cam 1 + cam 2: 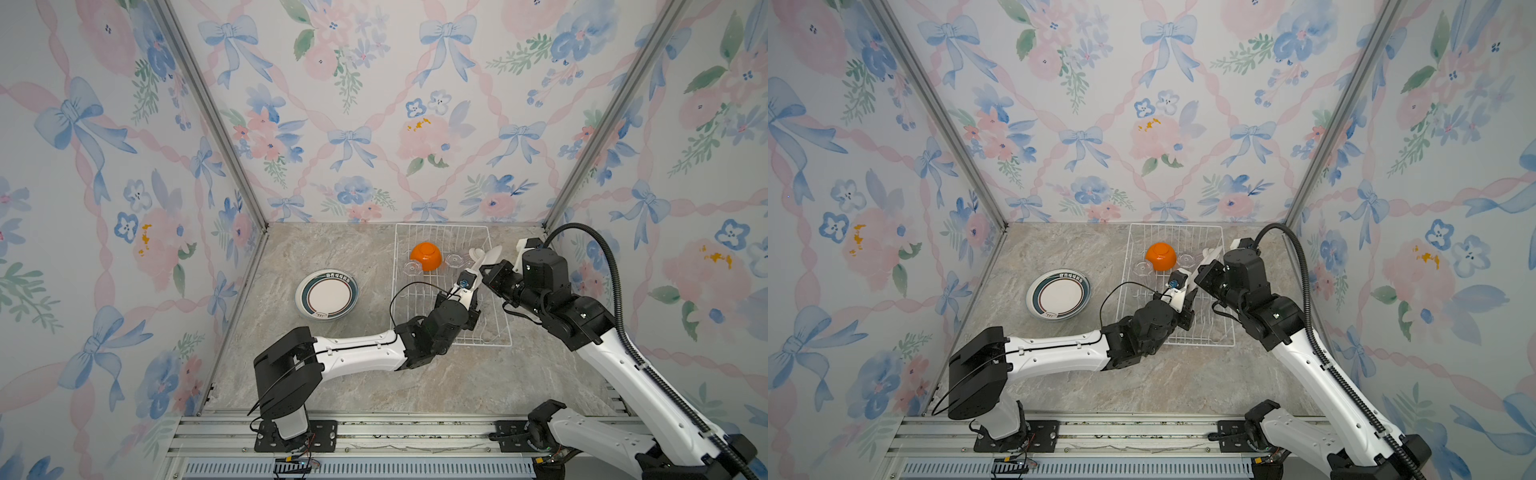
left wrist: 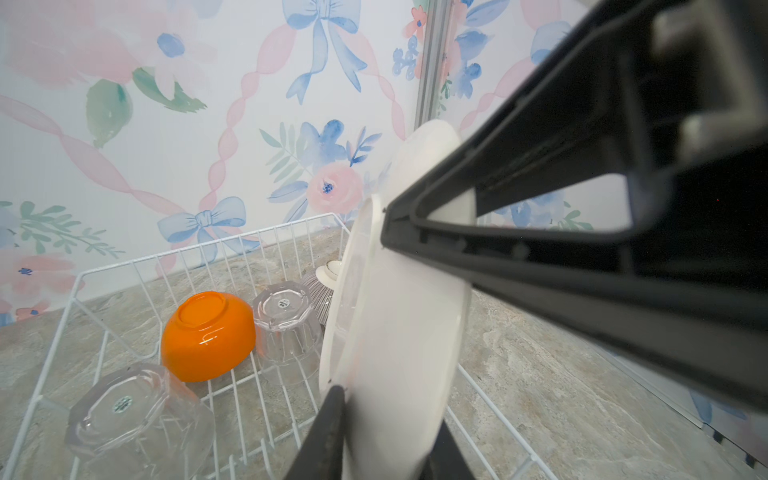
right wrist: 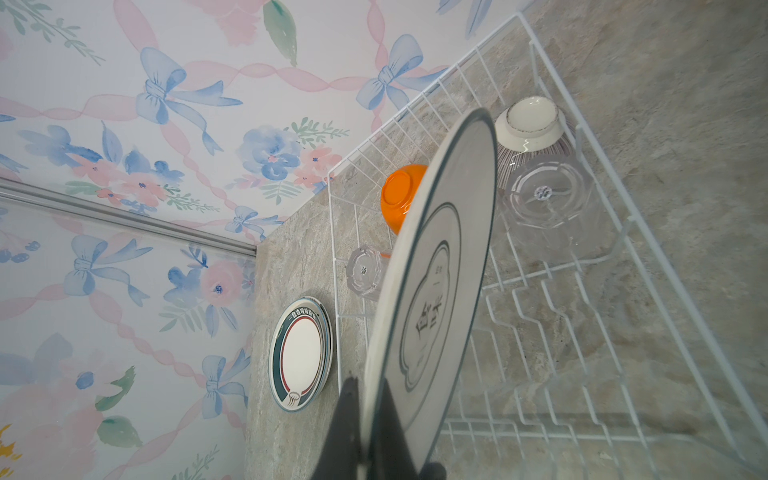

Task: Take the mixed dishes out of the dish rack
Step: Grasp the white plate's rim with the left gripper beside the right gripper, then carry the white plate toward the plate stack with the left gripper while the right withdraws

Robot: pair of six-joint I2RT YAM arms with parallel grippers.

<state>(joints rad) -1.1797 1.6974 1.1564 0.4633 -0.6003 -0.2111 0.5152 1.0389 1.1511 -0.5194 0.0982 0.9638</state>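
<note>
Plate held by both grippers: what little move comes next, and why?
Probably the right gripper should let go. It and the left gripper both clamp the plate upright over the rack, and the stacked plates lie on the table on the left arm's side.

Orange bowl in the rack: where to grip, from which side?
Take the orange bowl by its raised foot ring, from above. It lies upside down and tilted in the dish rack, rim down, a tumbler close beside it; the round wall probably spans too wide.
</note>
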